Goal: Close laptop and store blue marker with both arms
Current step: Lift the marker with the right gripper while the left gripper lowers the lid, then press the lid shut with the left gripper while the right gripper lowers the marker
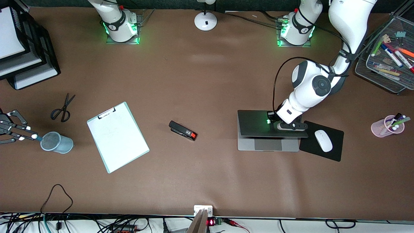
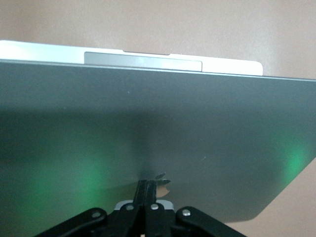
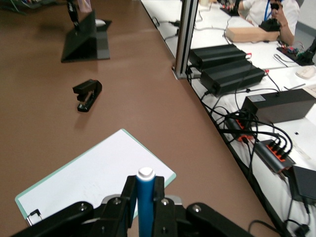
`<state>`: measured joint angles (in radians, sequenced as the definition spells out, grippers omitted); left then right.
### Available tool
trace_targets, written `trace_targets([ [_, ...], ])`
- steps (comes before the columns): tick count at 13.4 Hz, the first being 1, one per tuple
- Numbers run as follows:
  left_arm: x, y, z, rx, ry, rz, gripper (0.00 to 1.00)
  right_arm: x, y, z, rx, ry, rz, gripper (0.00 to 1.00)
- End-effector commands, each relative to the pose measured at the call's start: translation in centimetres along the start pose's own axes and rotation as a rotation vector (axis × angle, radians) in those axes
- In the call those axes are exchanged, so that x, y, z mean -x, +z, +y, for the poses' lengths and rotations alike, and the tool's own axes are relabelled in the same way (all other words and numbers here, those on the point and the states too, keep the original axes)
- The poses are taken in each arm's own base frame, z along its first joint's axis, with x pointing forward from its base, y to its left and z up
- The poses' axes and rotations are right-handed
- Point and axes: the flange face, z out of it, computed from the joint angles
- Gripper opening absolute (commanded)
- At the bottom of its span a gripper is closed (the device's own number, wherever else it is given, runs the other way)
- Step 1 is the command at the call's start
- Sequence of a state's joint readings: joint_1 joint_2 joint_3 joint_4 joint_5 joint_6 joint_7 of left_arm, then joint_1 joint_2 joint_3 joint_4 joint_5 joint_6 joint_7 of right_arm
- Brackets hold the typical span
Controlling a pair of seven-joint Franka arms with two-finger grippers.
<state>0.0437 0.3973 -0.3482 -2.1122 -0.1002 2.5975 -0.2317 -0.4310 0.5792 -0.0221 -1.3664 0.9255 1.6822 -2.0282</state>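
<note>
The laptop lies toward the left arm's end of the table, its lid tilted partly down over the base. My left gripper is shut and empty, its tips resting on the lid by the apple logo, as the left wrist view shows. My right gripper is at the right arm's end, shut on the blue marker, whose whitish end sticks out past the fingers. The marker's tip is well above the rim of a blue mesh cup.
Scissors, a clipboard and a black stapler lie mid-table. A white mouse sits on a black mouse pad beside the laptop. A pink cup, a wire tray, black paper trays and a lamp base stand around the edges.
</note>
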Motion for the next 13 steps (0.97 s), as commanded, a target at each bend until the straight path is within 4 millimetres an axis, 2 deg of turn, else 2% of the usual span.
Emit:
trace_targets([
  [1, -1.0, 0.5, 0.3, 0.009, 0.02, 0.03, 0.01, 1.4, -0.8, -0.3, -0.004, -0.006, 0.071, 0.01],
  [3, -1.3, 1.2, 0.2, 0.01, 0.027, 0.039, 0.01, 1.9, -1.3, -0.4, 0.0, -0.037, 0.073, 0.01],
  [7, -2.4, 2.1, 0.2, 0.023, 0.017, 0.04, 0.01, 4.8, -1.1, -0.7, -0.005, -0.045, 0.087, 0.01],
  [13, -2.4, 4.0, 0.2, 0.036, 0.014, 0.05, 0.01, 8.7, -0.9, -0.8, 0.002, -0.059, 0.109, 0.01],
])
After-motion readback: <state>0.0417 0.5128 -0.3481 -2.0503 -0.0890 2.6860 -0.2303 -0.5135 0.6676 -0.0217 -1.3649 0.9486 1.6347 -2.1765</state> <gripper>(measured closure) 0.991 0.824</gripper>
